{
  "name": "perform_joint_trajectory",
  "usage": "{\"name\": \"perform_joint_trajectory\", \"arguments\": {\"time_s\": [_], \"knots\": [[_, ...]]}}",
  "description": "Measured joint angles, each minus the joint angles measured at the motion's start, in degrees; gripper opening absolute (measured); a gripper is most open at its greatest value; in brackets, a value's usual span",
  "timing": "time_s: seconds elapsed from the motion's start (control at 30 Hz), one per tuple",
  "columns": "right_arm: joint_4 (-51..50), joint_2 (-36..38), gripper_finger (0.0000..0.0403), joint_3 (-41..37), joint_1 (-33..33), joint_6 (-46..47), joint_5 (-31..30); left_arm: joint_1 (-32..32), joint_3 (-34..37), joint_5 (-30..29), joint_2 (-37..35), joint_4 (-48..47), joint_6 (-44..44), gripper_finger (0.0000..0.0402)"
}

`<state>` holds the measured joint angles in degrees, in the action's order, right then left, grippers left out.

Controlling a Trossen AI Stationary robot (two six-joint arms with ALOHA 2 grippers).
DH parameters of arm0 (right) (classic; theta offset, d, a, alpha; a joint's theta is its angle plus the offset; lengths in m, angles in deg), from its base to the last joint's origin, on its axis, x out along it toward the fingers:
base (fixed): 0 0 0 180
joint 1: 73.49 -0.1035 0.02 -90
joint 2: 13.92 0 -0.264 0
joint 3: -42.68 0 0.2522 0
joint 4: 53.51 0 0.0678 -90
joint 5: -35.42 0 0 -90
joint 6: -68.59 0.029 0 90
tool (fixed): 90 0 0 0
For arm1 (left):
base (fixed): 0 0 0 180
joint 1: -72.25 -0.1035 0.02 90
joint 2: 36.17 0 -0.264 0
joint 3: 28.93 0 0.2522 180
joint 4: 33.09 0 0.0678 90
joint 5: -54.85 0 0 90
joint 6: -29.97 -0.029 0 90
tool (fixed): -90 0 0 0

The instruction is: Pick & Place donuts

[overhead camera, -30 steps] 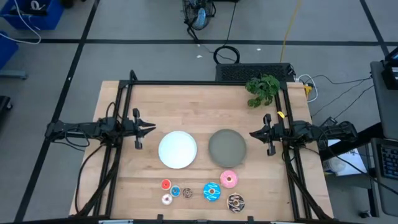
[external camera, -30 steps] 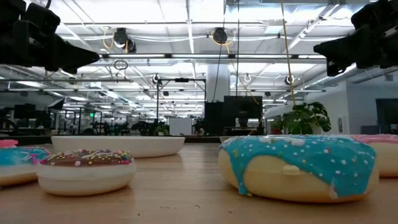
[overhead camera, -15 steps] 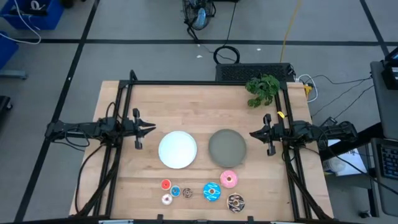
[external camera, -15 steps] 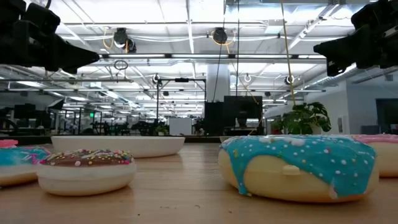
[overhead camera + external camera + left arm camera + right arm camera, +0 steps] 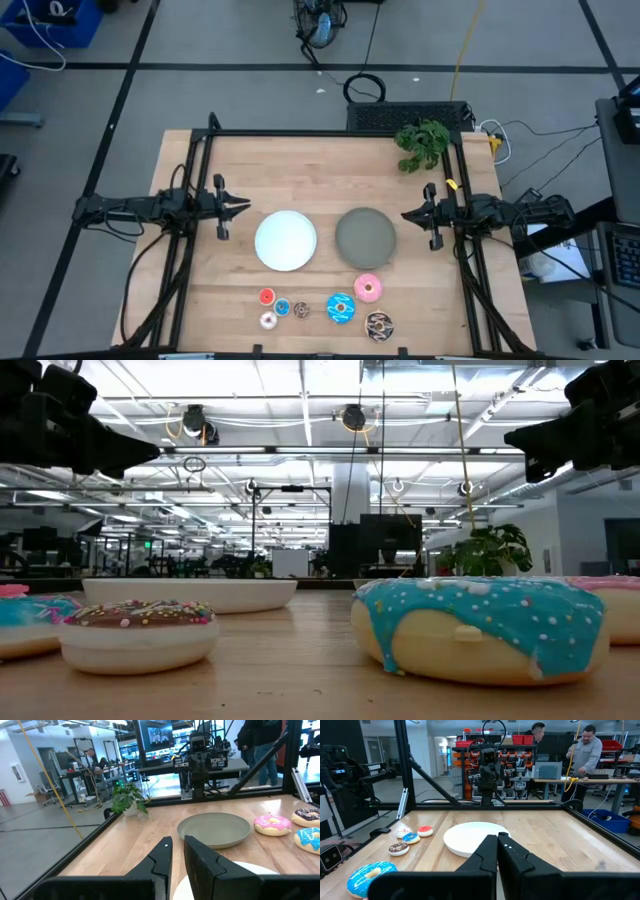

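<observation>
Seven donuts lie flat near the table's near edge: pink (image 5: 368,288), blue (image 5: 341,307) and brown sprinkled (image 5: 379,324), plus tiny red (image 5: 266,296), blue (image 5: 282,308), brown (image 5: 301,310) and white-pink (image 5: 267,320) ones. Beyond them rest a white plate (image 5: 286,240) and a grey plate (image 5: 365,237). My left gripper (image 5: 245,207) hovers left of the white plate, its fingers (image 5: 167,851) shut to a narrow slit. My right gripper (image 5: 405,213) hovers right of the grey plate, its fingers (image 5: 492,845) shut. Both are high above the table (image 5: 150,455) (image 5: 510,445).
A green potted plant (image 5: 422,145) stands at the far right corner. Black frame rails (image 5: 190,200) (image 5: 462,200) run along the table's left, right and far sides. Bare wood lies between the plates and the far rail. People stand in the room beyond (image 5: 587,747).
</observation>
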<state>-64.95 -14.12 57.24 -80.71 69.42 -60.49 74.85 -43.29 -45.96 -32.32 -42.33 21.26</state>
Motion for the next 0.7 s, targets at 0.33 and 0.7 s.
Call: {"name": "perform_joint_trajectory", "arguments": {"time_s": [0.33, 0.7], "knots": [[0.0, 0.0, 0.0000, 0.0, 0.0, 0.0, 0.0, 0.0, 0.0, 0.0, 0.0, 3.6, 3.3, 0.0056], [3.0, 0.0, 0.0000, 0.0, 0.0, -1.8, -0.8, 0.0, 0.0, 0.0, 0.0, 13.7, 7.4, 0.0056]]}}
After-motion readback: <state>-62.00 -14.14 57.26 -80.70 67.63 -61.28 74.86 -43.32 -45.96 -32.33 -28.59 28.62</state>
